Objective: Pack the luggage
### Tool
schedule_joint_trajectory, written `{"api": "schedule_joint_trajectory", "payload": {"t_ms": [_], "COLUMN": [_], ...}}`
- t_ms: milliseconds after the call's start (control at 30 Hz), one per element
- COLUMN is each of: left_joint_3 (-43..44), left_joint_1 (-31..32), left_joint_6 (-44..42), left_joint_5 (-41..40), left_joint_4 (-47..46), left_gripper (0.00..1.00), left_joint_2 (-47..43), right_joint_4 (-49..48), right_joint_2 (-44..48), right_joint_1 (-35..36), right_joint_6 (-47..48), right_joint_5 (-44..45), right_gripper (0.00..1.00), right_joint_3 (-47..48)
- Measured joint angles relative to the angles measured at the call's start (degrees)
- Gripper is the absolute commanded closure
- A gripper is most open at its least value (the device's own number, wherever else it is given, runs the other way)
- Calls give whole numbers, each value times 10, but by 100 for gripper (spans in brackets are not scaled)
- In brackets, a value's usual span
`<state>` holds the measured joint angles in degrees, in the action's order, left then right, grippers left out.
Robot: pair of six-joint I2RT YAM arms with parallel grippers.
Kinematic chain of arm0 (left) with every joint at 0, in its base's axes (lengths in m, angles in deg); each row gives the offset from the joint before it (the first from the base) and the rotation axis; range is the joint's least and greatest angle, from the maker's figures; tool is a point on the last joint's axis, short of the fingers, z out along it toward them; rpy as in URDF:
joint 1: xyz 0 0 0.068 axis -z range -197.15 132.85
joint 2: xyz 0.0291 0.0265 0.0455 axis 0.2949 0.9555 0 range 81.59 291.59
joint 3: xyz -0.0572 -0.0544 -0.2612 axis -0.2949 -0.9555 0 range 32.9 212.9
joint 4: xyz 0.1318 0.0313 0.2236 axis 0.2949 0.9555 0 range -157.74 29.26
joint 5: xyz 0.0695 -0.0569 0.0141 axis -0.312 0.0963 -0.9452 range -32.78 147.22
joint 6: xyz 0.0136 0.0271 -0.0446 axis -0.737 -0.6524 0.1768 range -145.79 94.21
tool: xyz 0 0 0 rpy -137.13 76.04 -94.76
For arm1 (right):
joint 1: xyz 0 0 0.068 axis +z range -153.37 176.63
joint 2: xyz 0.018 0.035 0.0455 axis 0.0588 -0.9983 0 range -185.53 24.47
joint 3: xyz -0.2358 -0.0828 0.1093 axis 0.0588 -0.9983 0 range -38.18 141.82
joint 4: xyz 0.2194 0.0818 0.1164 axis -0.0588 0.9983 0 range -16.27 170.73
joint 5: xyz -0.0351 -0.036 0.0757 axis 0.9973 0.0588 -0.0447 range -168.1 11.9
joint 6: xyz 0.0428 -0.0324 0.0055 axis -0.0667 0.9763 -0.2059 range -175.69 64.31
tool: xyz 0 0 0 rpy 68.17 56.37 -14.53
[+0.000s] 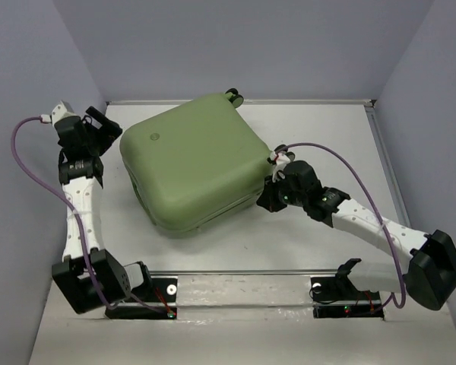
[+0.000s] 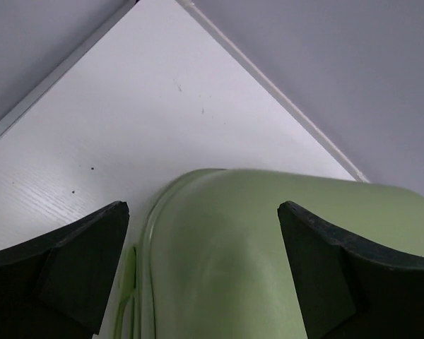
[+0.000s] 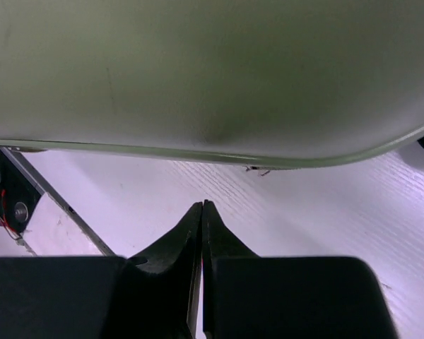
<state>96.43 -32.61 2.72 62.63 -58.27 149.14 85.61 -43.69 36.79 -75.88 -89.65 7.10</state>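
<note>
Nearest the arm bases, a bare strip of the white table [image 1: 235, 251] lies in front of the luggage [image 1: 194, 163]. The luggage sits closed on the middle of the table, lying flat on its broad side and turned at an angle, 1 rounded corner toward the bases.

At its right side, the right gripper [image 3: 201, 206] is low over the table with its 2 fingers pressed together and nothing between them. In the right wrist view the pale green shell fills the top of the picture and a band of table shows between it and the fingertips. The tips seem to stop just short of the shell, though the angle is too poor to be sure. A purple cable [image 1: 349, 163] arcs over the right arm.

Farther back, at the luggage's left corner, the left gripper [image 2: 203, 208] has its jaws spread wide, grasping nothing. The rounded green corner shows between the 2 black fingers [image 2: 71, 272].

At the far edge, 1 black caster wheel [image 1: 233, 96] sticks out from the luggage near the grey back wall [image 1: 251, 46].
</note>
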Motion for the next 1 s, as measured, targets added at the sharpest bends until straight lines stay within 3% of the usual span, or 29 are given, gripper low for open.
{"api": "schedule_joint_trajectory", "payload": {"t_ms": [100,233,333,400,533,733,800,833,933,1000], "left_joint_3": [64,231,264,238,182,43,10,-2,-10,-3], "left_joint_1": [-29,-27,-14,4,19,21,27,33,45,49], "left_joint_6": [12,9,-3,-9,-6,-1,1,3,7,7], "left_joint_5": [18,66,83,91,88,85,92,95,97,96], "left_joint_4": [-14,-2,1,5,-50,-129,-127,-126,-101,-71], "left_gripper": [1,1,1,1,1,1,1,1,1,1], "left_joint_2": [102,296,370,385,368,250,213,195,157,131], "right_joint_4": [-23,-61,-63,-54,-19,24,22,18,35,39], "right_joint_2": [-9,-23,-54,-73,-100,-187,-216,-220,-197,-163], "right_joint_1": [0,0,-5,-17,-56,-155,-183,-189,-195,-193], "right_joint_6": [-2,-4,-3,-3,-3,0,10,14,38,41], "right_joint_5": [-7,-12,-9,-20,-55,-84,-73,-70,-54,-58], "right_gripper": [93,93,93,93,93,93,85,73,54,53], "right_joint_3": [0,3,21,38,72,175,215,228,250,247]}}
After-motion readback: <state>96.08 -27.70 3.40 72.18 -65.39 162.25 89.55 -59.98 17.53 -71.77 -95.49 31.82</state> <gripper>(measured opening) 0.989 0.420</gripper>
